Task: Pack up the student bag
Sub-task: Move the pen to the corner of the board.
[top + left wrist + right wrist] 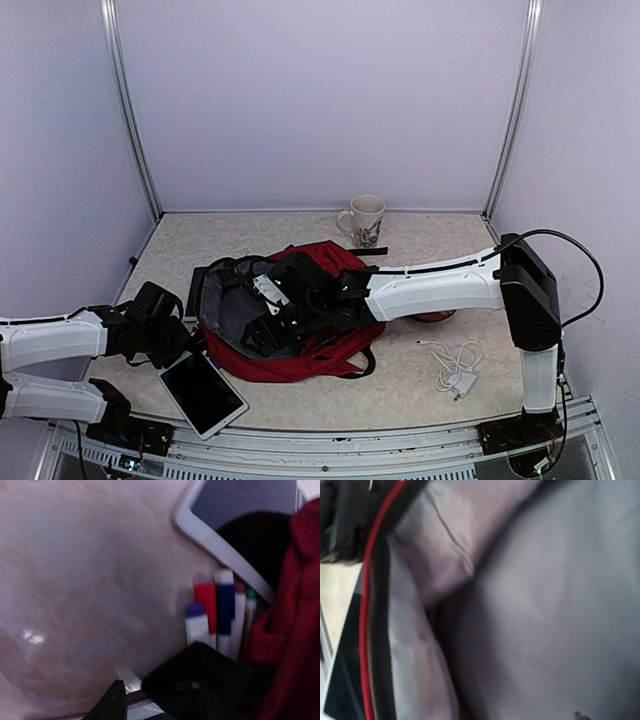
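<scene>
The student bag (310,355), dark red with black straps, lies in the middle of the table, its mouth pulled open to show grey lining (232,300). My right gripper (272,322) is deep in that opening. The right wrist view is filled by the lining (545,605) and a red piped edge (367,605), and the fingers do not show. My left gripper (150,695) hovers low over the table by the bag's left edge (295,610), its jaws partly apart with a black strap between them. A bundle of markers (220,612) lies just past its right finger (200,680).
A white-framed tablet (203,393) lies at the front left, its corner (225,550) beside the markers. A flat black item (195,285) sits behind the bag's left side. A mug (363,220) stands at the back. A white charger with its cable (455,368) lies at the right.
</scene>
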Tool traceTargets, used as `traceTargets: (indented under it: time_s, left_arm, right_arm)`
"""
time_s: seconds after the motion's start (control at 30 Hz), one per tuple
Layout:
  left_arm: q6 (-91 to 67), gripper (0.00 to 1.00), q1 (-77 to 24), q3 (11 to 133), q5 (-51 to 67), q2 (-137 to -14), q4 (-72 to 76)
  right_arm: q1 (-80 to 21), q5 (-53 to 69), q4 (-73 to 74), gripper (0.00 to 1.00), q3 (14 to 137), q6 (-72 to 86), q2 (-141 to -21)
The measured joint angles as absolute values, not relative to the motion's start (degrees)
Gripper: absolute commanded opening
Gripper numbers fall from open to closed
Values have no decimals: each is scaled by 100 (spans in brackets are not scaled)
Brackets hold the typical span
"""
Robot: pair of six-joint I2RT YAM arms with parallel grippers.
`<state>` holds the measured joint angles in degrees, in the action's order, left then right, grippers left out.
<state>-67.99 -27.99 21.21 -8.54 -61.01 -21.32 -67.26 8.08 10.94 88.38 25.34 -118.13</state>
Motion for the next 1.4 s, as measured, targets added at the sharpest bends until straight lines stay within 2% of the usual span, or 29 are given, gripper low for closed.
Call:
traceTargets:
  time_s: [0.17,0.33,0.43,0.47,0.53,0.63,0.83,1.0,1.2,1.4]
  left_arm:
    - [-7157,57,-3817,2711,-902,-6862,-2333]
    - [-7175,78,-3972,3089,-880,-7048,-2908]
    - [-7175,98,-4115,3424,-978,-6820,-3640]
    - [-7188,98,-4215,3625,-1039,-6685,-3986]
    - [-7199,94,-4410,3911,-1103,-6453,-4434]
    - [-7310,82,-4910,4101,-1103,-6243,-4936]
    - [-7789,58,-6495,3924,-869,-6414,-5874]
    - [-7673,54,-7387,3970,-574,-6851,-6490]
    - [-6781,54,-8112,4110,-134,-8160,-6654]
    - [-6222,57,-8281,4134,91,-8560,-6619]
  right_arm:
    - [-6751,1151,1072,75,8302,2182,-11469]
    - [-7070,1413,1199,79,8464,1826,-11596]
    - [-7393,1382,1297,80,8685,1695,-11813]
    - [-7476,1358,1332,80,8694,1669,-11848]
    - [-7605,1293,1435,80,8694,1623,-11913]
    - [-7710,1192,1496,78,8632,1610,-11928]
    - [-7603,1105,1417,78,8217,1636,-11904]
    - [-7426,1122,1358,78,7640,1682,-11662]
    - [-7354,1201,1142,78,7555,1743,-11524]
    - [-7354,1297,991,78,7463,1778,-11504]
